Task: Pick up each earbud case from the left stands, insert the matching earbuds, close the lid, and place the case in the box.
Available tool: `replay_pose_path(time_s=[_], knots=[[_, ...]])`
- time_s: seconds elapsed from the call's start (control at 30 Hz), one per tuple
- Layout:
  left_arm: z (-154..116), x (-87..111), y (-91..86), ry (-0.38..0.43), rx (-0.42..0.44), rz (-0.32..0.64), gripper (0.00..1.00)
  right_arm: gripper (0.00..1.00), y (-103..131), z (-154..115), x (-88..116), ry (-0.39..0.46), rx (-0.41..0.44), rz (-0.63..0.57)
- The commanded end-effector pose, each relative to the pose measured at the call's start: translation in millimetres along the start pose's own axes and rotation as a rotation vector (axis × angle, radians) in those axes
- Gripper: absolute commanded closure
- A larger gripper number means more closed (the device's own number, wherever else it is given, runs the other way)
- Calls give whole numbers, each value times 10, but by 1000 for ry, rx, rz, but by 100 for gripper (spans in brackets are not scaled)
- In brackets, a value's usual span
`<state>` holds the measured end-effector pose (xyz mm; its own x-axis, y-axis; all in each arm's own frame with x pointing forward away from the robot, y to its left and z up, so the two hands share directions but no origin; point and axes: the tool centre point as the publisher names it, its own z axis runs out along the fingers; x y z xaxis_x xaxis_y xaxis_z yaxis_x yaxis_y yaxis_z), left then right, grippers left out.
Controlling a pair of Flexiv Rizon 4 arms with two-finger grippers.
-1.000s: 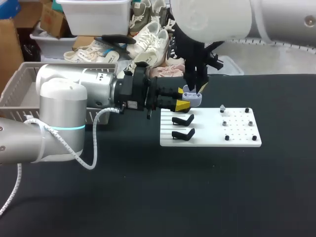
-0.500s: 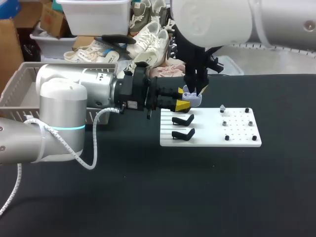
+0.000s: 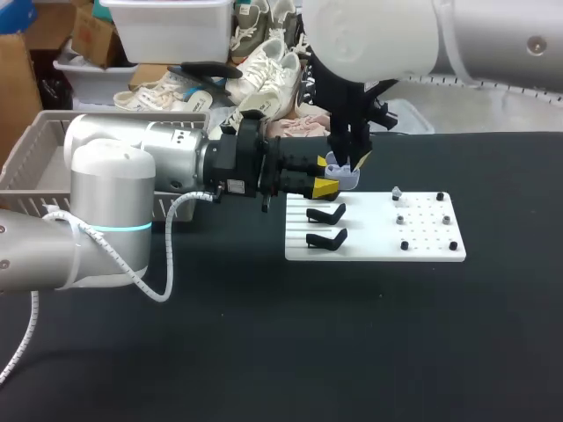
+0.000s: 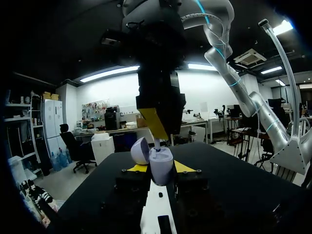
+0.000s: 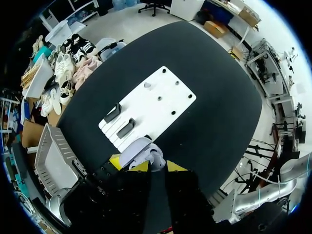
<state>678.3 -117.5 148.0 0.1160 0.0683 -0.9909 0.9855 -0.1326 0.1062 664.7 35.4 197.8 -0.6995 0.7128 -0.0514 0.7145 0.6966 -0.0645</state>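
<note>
Lavender case open in left hand

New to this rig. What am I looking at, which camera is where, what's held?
A two-armed robot at a black table. One picture looks down from above and behind; the round ones come from a camera on each wrist. The left gripper, coming in from the left, is shut on a lavender earbud case with its lid open. The right gripper hangs just above the case. Also there: a white board with three black stands, and a grey basket at the left.
</note>
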Motion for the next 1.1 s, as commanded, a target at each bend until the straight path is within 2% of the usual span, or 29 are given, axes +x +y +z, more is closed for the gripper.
replay_pose_path(time_s=[0.03, 1.1], knots=[[-2, 4, -6, -1, -2, 1, 100, 100, 29, 2, -15, 3, 10, 1], [-2, 4, -6, -1, -2, 1, 100, 100, 39, 110, 1, -7, 42, -16]])
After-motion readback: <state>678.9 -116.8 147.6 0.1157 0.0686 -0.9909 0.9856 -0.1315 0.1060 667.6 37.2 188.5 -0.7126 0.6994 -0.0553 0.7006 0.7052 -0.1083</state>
